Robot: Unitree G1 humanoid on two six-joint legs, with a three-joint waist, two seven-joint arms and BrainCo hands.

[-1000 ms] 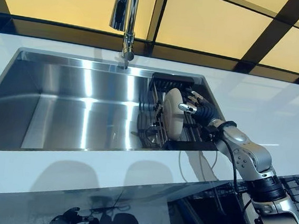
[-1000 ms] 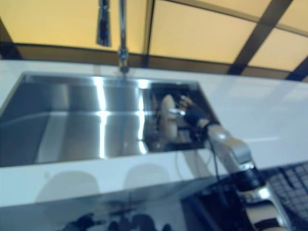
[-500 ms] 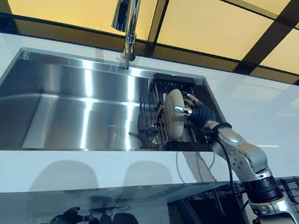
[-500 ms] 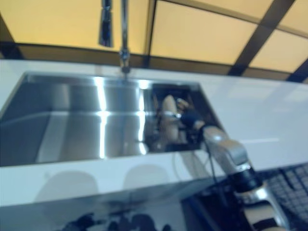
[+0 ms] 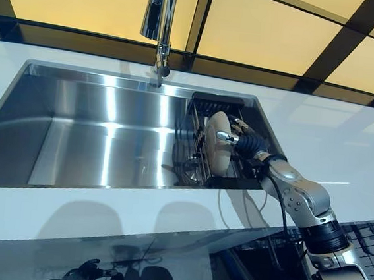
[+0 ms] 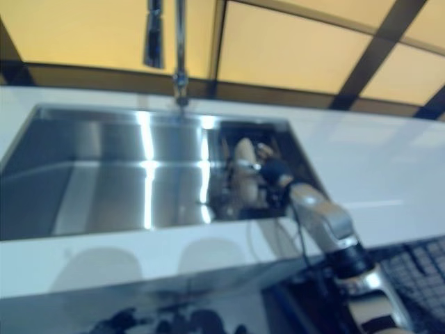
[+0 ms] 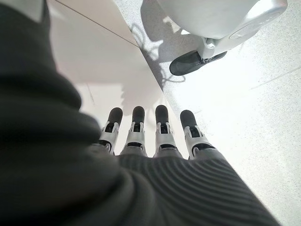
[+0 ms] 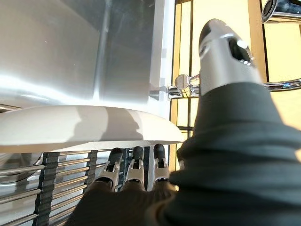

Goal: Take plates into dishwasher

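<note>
- Brushed stainless-steel sink basin (image 5: 101, 132), glossy, streaked with reflections.
- Polished chrome tap (image 5: 160, 18), mirror-bright.
- Smooth cream ceramic plate (image 5: 217, 149), soft sheen.
- Dark wire dish rack (image 5: 202, 115), thin metal bars.
- White glossy countertop (image 5: 345, 148), smooth.

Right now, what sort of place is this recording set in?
Most likely a kitchen: a stainless steel sink set in a white counter, a tall faucet behind it, and a dish rack in the sink holding a plate on edge.
</note>
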